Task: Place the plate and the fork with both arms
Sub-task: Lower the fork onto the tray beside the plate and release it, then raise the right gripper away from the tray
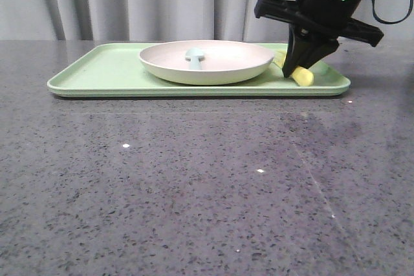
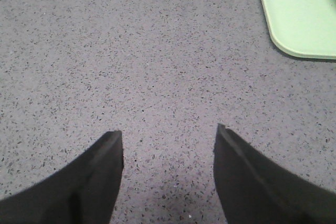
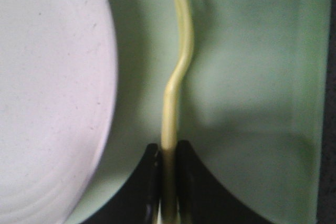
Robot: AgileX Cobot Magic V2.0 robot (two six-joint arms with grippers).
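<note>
Yellow plastic sits pinched between my right gripper (image 1: pixel 299 69) fingers: the fork (image 3: pixel 176 82), clamped at one end, lying on the light-green tray (image 1: pixel 103 72) just beside the plate (image 1: pixel 207 63). That plate rests on the tray with a light-blue utensil (image 1: pixel 194 57) inside. My left gripper (image 2: pixel 169 145) hangs spread wide over bare grey stone table (image 1: pixel 194 185), holding nothing.

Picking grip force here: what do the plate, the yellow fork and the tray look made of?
Plate: likely matte plastic, with a dull cream-pink inside and no glaze shine. Fork: thin yellow plastic by its look, smooth and uniformly coloured, clamped in the right gripper. Tray: light-green matte plastic too, probably, with soft rounded rims. None looks metallic or ceramic.
</note>
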